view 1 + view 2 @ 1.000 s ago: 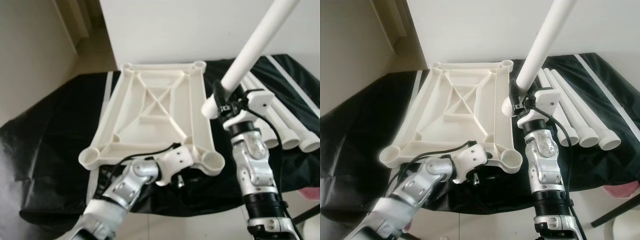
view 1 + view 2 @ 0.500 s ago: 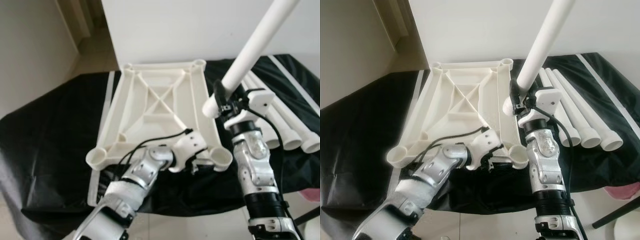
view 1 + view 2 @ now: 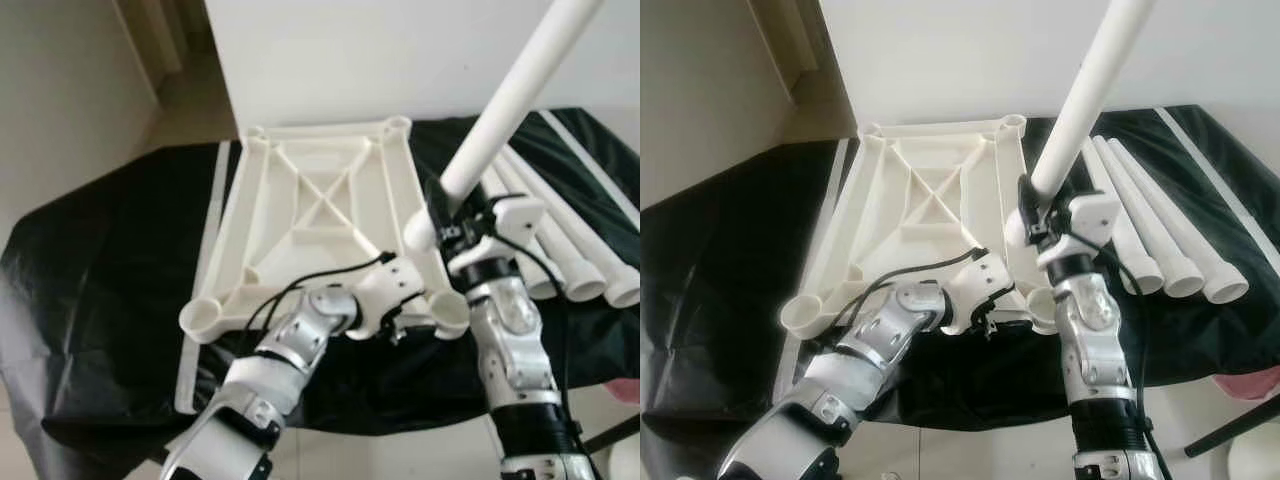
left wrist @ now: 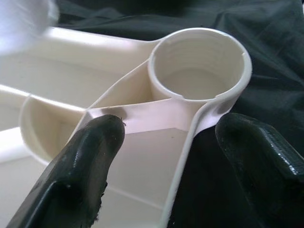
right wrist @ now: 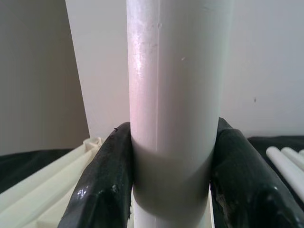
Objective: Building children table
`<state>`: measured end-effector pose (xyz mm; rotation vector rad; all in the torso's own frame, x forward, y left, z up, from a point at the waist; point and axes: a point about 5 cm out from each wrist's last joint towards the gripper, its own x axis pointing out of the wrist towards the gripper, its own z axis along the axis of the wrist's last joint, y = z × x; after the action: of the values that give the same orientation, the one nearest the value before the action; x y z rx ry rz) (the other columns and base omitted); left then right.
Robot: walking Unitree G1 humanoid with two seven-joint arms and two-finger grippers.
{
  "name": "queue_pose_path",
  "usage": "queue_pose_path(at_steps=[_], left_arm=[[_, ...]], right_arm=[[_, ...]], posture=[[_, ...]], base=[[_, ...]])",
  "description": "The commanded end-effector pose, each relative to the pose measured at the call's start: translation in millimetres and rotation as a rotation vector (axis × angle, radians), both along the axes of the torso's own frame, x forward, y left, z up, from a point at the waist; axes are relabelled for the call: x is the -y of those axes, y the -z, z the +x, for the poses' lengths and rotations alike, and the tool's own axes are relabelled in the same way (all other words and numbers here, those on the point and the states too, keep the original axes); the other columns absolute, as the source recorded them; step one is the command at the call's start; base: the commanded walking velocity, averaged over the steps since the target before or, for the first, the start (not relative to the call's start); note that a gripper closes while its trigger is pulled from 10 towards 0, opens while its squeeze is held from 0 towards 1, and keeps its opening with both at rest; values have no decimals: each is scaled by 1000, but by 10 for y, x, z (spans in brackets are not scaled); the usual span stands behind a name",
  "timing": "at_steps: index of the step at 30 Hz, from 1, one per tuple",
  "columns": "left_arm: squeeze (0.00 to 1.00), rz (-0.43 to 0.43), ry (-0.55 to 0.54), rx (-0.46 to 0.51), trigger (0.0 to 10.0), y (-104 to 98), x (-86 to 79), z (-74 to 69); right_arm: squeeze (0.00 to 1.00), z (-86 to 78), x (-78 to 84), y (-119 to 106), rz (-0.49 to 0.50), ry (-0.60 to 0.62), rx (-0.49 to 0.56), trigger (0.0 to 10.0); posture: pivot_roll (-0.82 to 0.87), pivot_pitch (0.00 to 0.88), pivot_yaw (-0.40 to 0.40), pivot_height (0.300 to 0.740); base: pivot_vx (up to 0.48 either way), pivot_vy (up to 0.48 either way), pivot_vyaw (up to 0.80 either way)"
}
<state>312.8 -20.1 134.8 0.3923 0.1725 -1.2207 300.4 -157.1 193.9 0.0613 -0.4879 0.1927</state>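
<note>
The white ribbed plastic tabletop point(image 3: 320, 215) lies upside down on the black cloth point(image 3: 100, 280), stiff and probably light. The left end effector point(image 3: 398, 322) straddles its near edge, fingers point(image 4: 80, 166) spread by the round threaded corner socket point(image 4: 199, 71); that rim looks a sound hold. The right end effector point(image 3: 1035, 222) is clenched low on a smooth white plastic leg tube point(image 3: 1085, 95), likely slippery. Three spare white legs point(image 3: 1160, 240) lie just beyond.
</note>
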Motion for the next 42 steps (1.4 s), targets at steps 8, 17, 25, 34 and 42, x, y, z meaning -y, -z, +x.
queue_pose_path(at_steps=[8,17,25,34,42], left_arm=[[0,18,-616,289,10000,-164,-278,449],[0,-114,-554,226,10000,-280,-250,403],[0,-338,-118,203,10000,-400,-288,-32],[0,-337,-81,166,10000,-351,-539,-120],[0,-348,-85,102,10000,-372,-641,-193]], right_arm=[[0,-2,-43,-55,-7,-25,18,10000],[0,-49,-32,-44,-16,-25,13,10000],[0,-169,-41,-30,-22,-13,19,10000],[0,-322,22,4,-35,45,4,10000],[0,-443,104,73,-56,132,-40,10000]], posture=[[-94,0,58,740],[-102,0,61,740],[-93,0,54,740],[-86,6,48,740],[-85,26,49,740]], base=[[0,0,0],[0,0,0],[0,0,0],[0,0,0],[0,0,0]])
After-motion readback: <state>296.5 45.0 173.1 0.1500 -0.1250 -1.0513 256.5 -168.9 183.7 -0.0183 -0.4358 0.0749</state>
